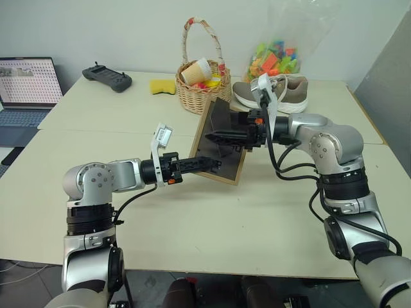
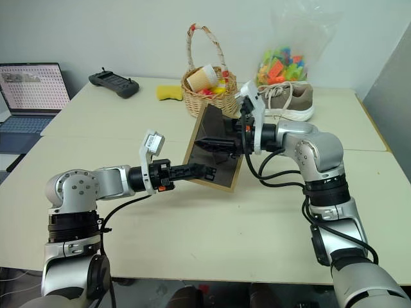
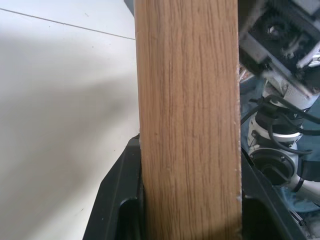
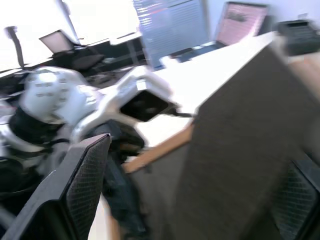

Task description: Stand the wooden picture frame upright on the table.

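Wooden picture frame [image 2: 215, 147] held tilted above table [image 2: 212, 224], dark back panel toward camera, lower edge off surface. Left gripper [image 2: 207, 171] pinches lower-left light-wood rail, fingers narrow on it; wrist view shows straight oak-like grain between black fingers [image 3: 117, 200]. Right gripper [image 1: 225, 136] spread wide over back panel, gripping nothing, likely going for fold-out stand. Back panel matte, flat, dark brown. Left grip keeps frame steady meanwhile.
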Robot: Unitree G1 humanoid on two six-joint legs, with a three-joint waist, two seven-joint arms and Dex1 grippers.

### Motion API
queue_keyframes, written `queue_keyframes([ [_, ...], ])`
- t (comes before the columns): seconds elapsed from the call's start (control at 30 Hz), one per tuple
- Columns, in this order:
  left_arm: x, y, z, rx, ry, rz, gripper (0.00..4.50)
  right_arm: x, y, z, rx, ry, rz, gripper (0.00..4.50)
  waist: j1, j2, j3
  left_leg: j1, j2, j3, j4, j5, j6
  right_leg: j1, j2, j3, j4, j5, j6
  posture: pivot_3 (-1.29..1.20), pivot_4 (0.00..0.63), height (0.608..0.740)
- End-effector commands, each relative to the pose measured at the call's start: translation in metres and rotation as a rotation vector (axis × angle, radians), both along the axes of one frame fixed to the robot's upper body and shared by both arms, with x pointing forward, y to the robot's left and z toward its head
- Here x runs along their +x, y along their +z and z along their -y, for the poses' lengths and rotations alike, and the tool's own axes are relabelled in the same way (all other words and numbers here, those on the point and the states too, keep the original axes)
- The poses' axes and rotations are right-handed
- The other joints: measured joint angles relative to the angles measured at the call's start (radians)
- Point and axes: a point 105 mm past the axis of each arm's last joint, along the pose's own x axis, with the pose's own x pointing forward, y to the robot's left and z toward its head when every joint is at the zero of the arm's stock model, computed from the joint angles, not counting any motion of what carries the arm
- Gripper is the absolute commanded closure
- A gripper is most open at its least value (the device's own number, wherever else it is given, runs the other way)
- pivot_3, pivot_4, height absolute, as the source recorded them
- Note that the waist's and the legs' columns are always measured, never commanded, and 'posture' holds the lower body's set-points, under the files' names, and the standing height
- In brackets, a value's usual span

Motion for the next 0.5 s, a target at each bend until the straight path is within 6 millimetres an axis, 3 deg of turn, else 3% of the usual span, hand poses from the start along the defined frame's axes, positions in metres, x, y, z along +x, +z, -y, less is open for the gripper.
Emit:
queue_keyframes([
  [0.03, -0.01, 0.021, 0.001, -0.064, -0.04, 0.064, 3.22, -0.017, 0.009, 0.015, 0.011, 0.056, 0.002, 0.06, 0.001, 0.0, 0.0, 0.0, 0.0, 0.0, 0.0, 0.0, 0.0, 0.0, 0.0, 0.0, 0.0, 0.0, 0.0, 0.0, 0.15, 0.74],
  [0.2, -0.017, 0.023, -0.004, -0.097, -0.058, 0.016, 3.22, -0.018, 0.003, 0.059, -0.052, -0.06, 0.043, 0.06, 0.0, 0.0, 0.0, 0.0, -0.001, 0.0, 0.0, 0.0, 0.0, 0.0, 0.0, 0.0, -0.001, 0.0, 0.0, 0.0, 0.15, 0.74],
  [0.3, -0.02, 0.024, -0.008, -0.123, -0.066, -0.018, 3.22, -0.013, -0.007, 0.089, -0.156, -0.188, 0.205, 0.06, -0.001, 0.0, 0.0, 0.0, -0.001, 0.0, 0.0, 0.0, 0.0, 0.0, 0.001, 0.001, -0.001, 0.0, 0.0, 0.0, 0.15, 0.74],
  [0.4, -0.022, 0.026, -0.01, -0.153, -0.081, -0.052, 3.22, 0.005, -0.018, 0.11, -0.366, -0.331, 0.716, 0.06, -0.001, -0.001, 0.0, 0.0, -0.001, 0.0, 0.0, 0.0, 0.0, 0.001, 0.001, 0.001, -0.002, 0.0, 0.001, 0.0, 0.15, 0.74],
  [0.5, -0.021, 0.027, -0.01, -0.193, -0.099, -0.092, 3.22, 0.018, -0.013, 0.114, -0.487, -0.407, 1.277, 0.06, -0.011, -0.001, 0.0, 0.001, -0.001, 0.002, 0.0, 0.0, 0.0, 0.001, 0.001, 0.001, -0.001, 0.0, 0.001, 0.0, 0.15, 0.74],
])
